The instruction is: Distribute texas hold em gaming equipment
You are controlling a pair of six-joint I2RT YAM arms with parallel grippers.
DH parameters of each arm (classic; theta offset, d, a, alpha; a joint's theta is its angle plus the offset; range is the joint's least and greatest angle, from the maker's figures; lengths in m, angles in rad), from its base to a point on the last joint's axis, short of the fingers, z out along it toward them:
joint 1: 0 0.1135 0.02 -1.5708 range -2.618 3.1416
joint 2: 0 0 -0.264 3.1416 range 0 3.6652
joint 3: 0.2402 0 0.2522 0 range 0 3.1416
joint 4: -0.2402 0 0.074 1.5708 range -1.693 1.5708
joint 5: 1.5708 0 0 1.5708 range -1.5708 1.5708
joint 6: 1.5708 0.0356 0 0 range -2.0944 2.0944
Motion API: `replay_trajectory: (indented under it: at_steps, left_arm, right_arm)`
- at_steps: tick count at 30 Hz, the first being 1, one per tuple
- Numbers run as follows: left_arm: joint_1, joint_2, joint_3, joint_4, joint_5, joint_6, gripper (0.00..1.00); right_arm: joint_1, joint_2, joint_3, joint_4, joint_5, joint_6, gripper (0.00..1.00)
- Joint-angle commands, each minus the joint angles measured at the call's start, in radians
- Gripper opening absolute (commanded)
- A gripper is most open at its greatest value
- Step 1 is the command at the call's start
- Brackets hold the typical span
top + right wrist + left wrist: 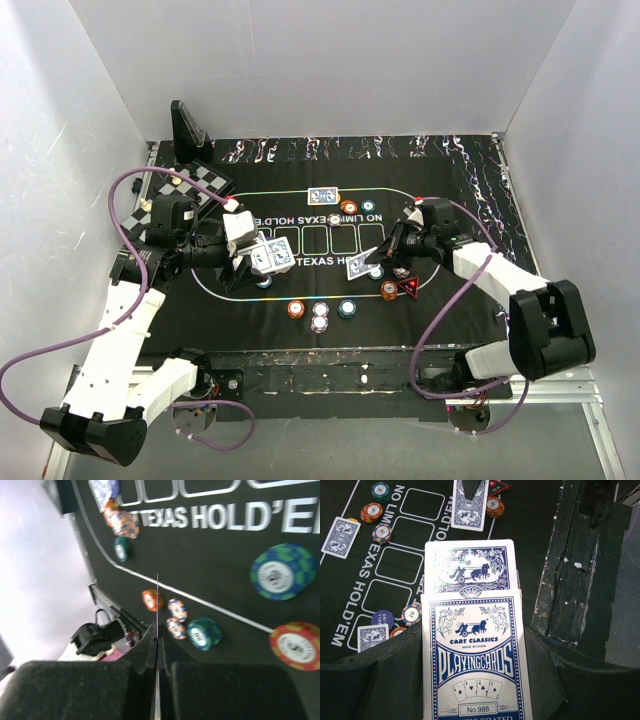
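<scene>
A chessboard (pixel 205 180) sits at the mat's (pixel 450 190) far-left corner, chips (pixel 320 310) scattered across the mat. The left claw (pixel 258 260) pinches the card box (pixel 475 665); the right claw (pixel 382 257) clamps one card (pixel 362 263) above the mat.

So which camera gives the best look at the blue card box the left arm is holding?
The left wrist view: the card box fills the lower middle of the frame, held in the left pincer, print readable, a stack of cards poking out. The top view shows the box small and tilted; the right wrist view doesn't show it.
</scene>
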Motion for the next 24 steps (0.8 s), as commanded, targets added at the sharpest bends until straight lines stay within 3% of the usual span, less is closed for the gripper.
replay_trajectory:
  at_steps: [1, 10, 18, 21, 24]
  left_arm:
    - [0.002, -0.018, 0.012, -0.004, 0.033, 0.011, 0.15]
    - [0.002, -0.018, 0.012, -0.022, 0.035, 0.028, 0.15]
    - [0.002, -0.006, 0.022, -0.021, 0.038, 0.025, 0.15]
    - [0.002, -0.007, 0.022, -0.024, 0.033, 0.028, 0.15]
    - [0.002, -0.01, 0.015, -0.029, 0.03, 0.038, 0.15]
  right_arm:
    - [-0.003, 0.067, 0.015, -0.045, 0.098, -0.114, 0.01]
    - [0.003, 0.179, 0.003, 0.001, 0.112, -0.109, 0.01]
    - [0.094, 0.235, 0.032, -0.002, 0.143, -0.1, 0.06]
    - [0.095, 0.218, 0.038, -0.03, 0.184, -0.097, 0.25]
    - [0.095, 0.184, 0.06, -0.103, 0.268, -0.123, 0.29]
